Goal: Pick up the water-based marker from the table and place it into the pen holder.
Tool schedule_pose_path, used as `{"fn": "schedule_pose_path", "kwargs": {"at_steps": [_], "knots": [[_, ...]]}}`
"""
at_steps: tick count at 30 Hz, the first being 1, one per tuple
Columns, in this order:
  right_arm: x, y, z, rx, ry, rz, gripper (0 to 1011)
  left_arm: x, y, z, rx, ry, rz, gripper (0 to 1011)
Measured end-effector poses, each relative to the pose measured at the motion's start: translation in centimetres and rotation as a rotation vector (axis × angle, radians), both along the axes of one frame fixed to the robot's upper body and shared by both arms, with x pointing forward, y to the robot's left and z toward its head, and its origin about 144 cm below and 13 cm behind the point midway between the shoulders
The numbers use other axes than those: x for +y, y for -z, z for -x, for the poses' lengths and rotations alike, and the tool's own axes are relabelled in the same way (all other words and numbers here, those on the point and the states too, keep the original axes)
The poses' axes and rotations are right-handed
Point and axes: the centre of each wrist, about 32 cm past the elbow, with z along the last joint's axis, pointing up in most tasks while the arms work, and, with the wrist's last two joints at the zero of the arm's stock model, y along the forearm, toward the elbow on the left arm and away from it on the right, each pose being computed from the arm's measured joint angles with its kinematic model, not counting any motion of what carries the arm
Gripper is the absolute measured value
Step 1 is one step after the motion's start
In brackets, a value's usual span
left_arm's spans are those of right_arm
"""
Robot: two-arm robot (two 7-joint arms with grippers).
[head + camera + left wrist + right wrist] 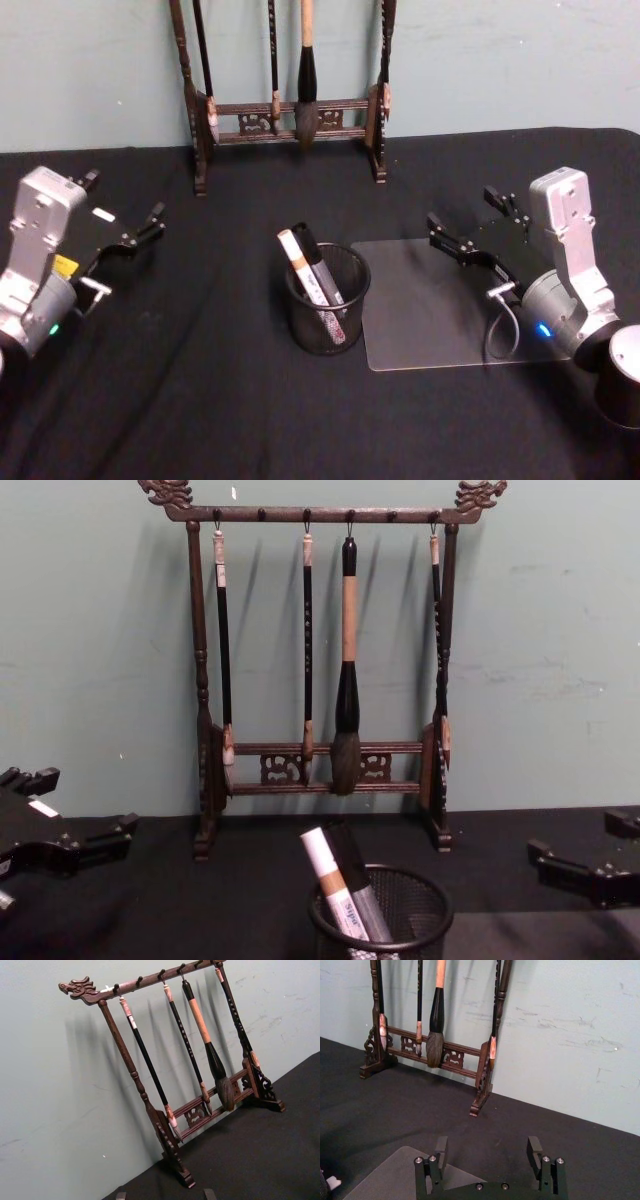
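We see the pen holder (328,300) at the tabletop's middle, two markers (312,272) leaning inside it, a clear mat (430,305) just beside it. The left gripper (135,235) and right gripper (470,232) hover near opposite side edges, fingers released, holding nothing. The brush rack (290,115) lines the far edge.

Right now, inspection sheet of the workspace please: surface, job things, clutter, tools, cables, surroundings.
Surface: black tablecloth, with a clear plastic mat right of centre.
Job's things: pen holder mid-table; two markers stand tilted inside it; no marker seen lying on the cloth.
Clutter: nothing seen.
Tools: left tool open, over the left side of the table, empty; right tool open, over the mat's far right edge, empty.
Cables: grey cable loop at the right wrist.
Surroundings: wooden brush rack with hanging brushes against a pale green wall.
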Motion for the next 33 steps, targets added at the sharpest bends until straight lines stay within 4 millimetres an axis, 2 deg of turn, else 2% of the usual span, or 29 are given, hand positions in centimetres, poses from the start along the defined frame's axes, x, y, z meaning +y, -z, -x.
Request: {"fn": "schedule_pose_path", "kwargs": {"at_steps": [33], "knots": [[-0.02,-0.04,0.01,0.0,0.0,-0.002,1002,0.0,0.0,0.0,0.0,0.0,0.0,1001]]}}
